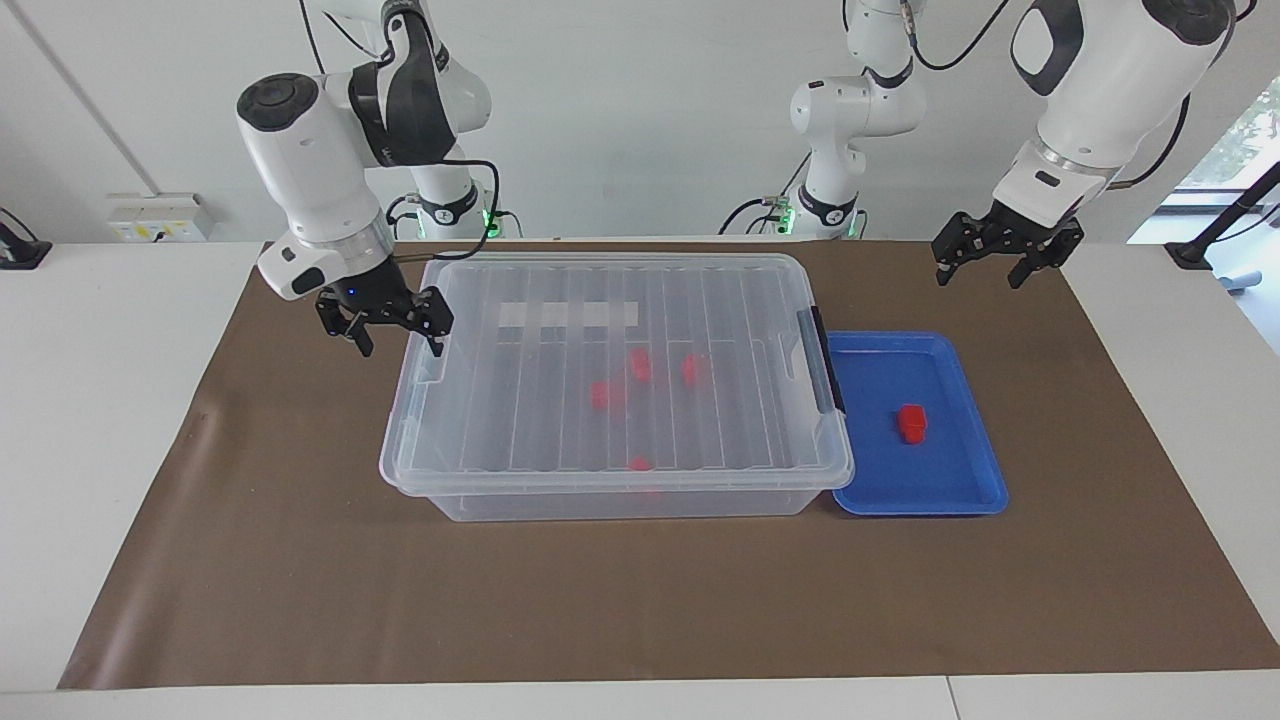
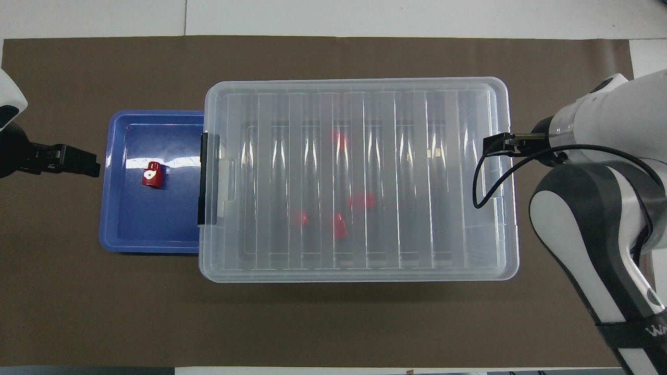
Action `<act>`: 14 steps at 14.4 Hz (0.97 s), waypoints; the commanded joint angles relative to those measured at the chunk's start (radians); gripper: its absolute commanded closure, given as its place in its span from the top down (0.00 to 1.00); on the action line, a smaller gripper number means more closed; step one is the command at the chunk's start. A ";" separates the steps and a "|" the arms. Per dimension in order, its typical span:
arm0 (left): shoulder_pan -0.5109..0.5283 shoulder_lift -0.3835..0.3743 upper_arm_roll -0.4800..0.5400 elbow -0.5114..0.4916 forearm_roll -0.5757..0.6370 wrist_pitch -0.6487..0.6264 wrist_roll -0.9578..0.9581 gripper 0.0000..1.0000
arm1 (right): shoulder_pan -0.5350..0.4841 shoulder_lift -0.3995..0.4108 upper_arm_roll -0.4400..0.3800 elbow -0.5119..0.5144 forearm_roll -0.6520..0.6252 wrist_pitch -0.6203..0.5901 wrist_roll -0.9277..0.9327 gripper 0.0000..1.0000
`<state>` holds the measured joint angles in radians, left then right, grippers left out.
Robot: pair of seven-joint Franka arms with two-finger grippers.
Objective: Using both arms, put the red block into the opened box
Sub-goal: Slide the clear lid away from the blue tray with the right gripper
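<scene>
The red block (image 1: 911,423) (image 2: 152,174) lies in a shallow blue tray (image 1: 960,470) (image 2: 151,234). Beside it stands the box (image 1: 500,503) (image 2: 359,275), a clear bin with its ribbed lid down and several red blocks (image 1: 640,364) (image 2: 340,226) showing through. My right gripper (image 1: 400,345) (image 2: 492,145) is open and empty, hanging over the box's end toward the right arm, by the clear clip (image 1: 432,358); whether it touches I cannot tell. My left gripper (image 1: 978,278) (image 2: 88,162) waits open and empty above the brown mat beside the tray.
A black clip handle (image 1: 822,360) (image 2: 203,177) sits on the box's end next to the tray. The green-lit bases (image 1: 445,210) (image 1: 825,205) of my two white arms stand at the robots' edge of the table. Brown mat (image 1: 640,600) surrounds box and tray.
</scene>
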<state>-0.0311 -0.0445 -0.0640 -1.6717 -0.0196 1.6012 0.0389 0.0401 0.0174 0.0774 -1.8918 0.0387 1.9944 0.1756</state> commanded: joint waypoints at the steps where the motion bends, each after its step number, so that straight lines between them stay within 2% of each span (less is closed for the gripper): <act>1: 0.010 -0.009 -0.005 0.003 0.018 -0.018 -0.004 1.00 | -0.017 -0.002 -0.002 -0.050 0.015 0.044 -0.016 1.00; 6: 0.008 -0.009 -0.005 0.003 0.018 -0.017 -0.004 1.00 | -0.029 -0.010 -0.002 -0.116 0.012 0.102 -0.047 1.00; 14: 0.008 -0.009 -0.005 0.003 0.018 -0.018 -0.004 1.00 | -0.117 -0.013 -0.004 -0.141 0.010 0.107 -0.221 1.00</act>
<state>-0.0311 -0.0445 -0.0640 -1.6717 -0.0196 1.6012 0.0389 -0.0481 0.0279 0.0667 -1.9974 0.0395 2.0819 0.0070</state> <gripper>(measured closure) 0.000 0.000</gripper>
